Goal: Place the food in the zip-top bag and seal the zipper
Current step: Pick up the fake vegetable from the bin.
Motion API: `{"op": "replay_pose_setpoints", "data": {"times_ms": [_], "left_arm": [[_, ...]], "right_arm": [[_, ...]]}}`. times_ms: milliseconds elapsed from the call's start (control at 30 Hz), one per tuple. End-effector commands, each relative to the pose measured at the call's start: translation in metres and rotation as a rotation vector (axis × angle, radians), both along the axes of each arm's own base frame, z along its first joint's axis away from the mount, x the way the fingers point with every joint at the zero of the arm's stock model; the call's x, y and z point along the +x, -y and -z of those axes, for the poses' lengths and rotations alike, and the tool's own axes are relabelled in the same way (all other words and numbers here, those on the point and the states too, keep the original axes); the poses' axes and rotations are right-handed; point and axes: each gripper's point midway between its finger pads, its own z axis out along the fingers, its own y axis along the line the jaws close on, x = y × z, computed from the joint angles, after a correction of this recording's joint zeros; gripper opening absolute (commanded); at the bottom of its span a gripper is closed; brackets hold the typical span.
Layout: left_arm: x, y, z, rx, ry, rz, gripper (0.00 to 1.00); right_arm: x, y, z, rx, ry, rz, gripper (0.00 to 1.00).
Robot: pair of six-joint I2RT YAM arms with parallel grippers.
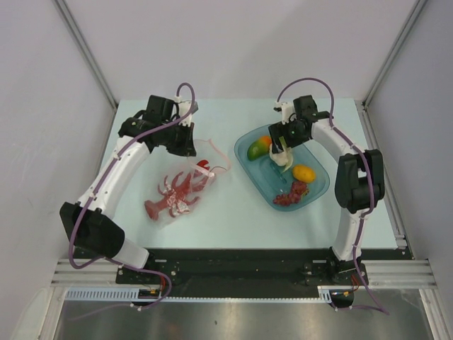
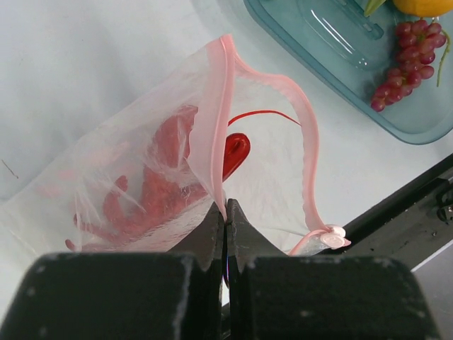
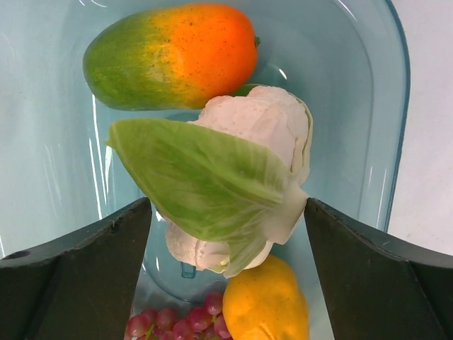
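- Top external view, step in hand: loading the food, one piece in and four to go. The red lobster [image 1: 173, 197] lies inside the zip-top bag [image 1: 185, 185], left of centre on the table [image 1: 233, 216]. The cauliflower [image 1: 283, 159], green-orange piece [image 1: 258, 147], yellow fruit [image 1: 304, 173] and dark red clump [image 1: 291, 193] sit in the blue bowl [image 1: 320, 190], to the right of the bag.
- Same view, tools: the left tool [image 1: 185, 145] is at the bag's far edge. The right tool [image 1: 282, 140] hangs over the far half of the bowl, directly above the cauliflower.
- Left wrist view: the left tool [image 2: 225, 216] is pressed together, pinching one lip of the bag just under the zipper [image 2: 308, 134]. The mouth stands open toward the bowl, the white slider [image 2: 329, 237] is at its near right end, and the lobster [image 2: 159, 177] shows through the film.
- Right wrist view: the right tool [image 3: 226, 205] is spread, and the cauliflower [image 3: 255, 127] lies between its fingers with its green leaf uppermost. You cannot tell whether the pads touch it yet.
- Next move, as judged: close the right tool on the cauliflower, lift it clear of the rim and carry it left to the held-open mouth. Keep your left pinch firm, since the floppy lip would likely sag shut if it were released.
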Motion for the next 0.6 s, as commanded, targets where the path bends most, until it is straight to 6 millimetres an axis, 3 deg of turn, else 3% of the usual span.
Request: {"op": "replay_pose_setpoints", "data": {"times_ms": [0,33,67,133,167,233,267,333,400,500,567], "left_arm": [[0.003,0.0,-0.031,-0.003,0.102,0.022,0.0],[0.001,0.001,-0.032,-0.013,0.103,0.032,0.0],[0.001,0.003,-0.032,-0.02,0.103,0.039,0.0],[0.0,0.005,-0.032,-0.031,0.097,0.042,0.0],[0.0,0.006,-0.033,-0.037,0.104,0.043,0.0],[-0.002,0.007,-0.031,-0.047,0.101,0.045,0.0],[-0.002,0.009,-0.035,-0.062,0.117,0.05,0.0],[-0.002,0.01,-0.033,-0.069,0.117,0.049,0.0],[-0.003,0.014,-0.035,-0.081,0.118,0.057,0.0],[-0.002,0.016,-0.039,-0.092,0.124,0.056,0.0],[-0.001,0.018,-0.042,-0.1,0.129,0.056,0.0]], "right_arm": [[-0.003,-0.006,-0.003,0.005,0.001,-0.011,0.93],[-0.004,-0.007,-0.002,0.007,-0.005,-0.019,0.9],[-0.004,-0.006,-0.004,0.002,0.003,-0.037,0.7],[-0.005,0.001,-0.012,-0.003,0.002,-0.036,0.49],[-0.002,0.003,-0.029,0.014,0.036,-0.033,0.3],[-0.002,0.007,-0.051,0.098,0.052,-0.036,0.2],[-0.003,0.007,-0.072,0.14,0.087,-0.04,0.1],[-0.011,-0.004,-0.098,0.259,0.092,-0.062,0.0],[-0.024,-0.015,-0.128,0.37,0.095,-0.066,0.0],[-0.046,-0.049,-0.178,0.573,0.114,-0.143,0.0],[-0.063,-0.071,-0.197,0.641,0.107,-0.181,0.0]]}}
